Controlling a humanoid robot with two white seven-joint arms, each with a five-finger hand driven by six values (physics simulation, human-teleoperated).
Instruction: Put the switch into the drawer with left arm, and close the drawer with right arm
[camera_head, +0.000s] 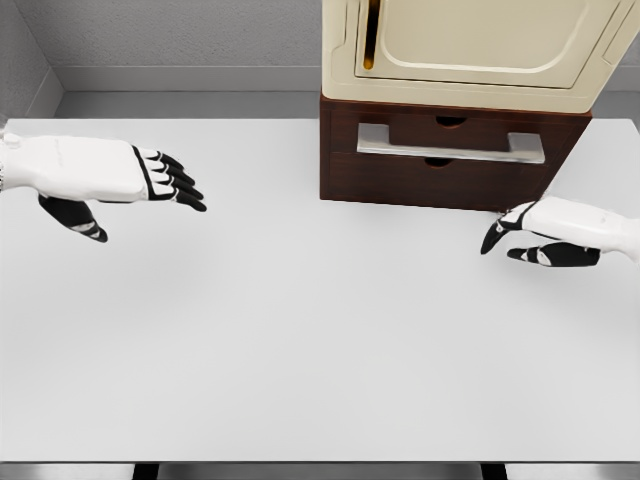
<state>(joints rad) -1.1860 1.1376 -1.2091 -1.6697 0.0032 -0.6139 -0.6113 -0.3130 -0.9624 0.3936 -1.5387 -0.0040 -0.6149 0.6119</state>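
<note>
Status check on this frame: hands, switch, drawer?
Left hand open, empty. Right hand near cabinet, holding nothing. Drawer looks shut; no switch in view.

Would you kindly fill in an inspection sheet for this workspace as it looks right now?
Surface: white table, bare across the middle and front.
Job's things: brown drawer unit at the back right, drawer front with metal handle looks flush; no switch in sight.
Clutter: nothing seen.
Robot hands: left robot hand above the table's left side, fingers straight, holding nothing; right robot hand just in front of the drawer unit, fingers loosely bent, holding nothing.
Cables: nothing seen.
Surroundings: cream appliance on top of the drawer unit; grey wall behind.
</note>
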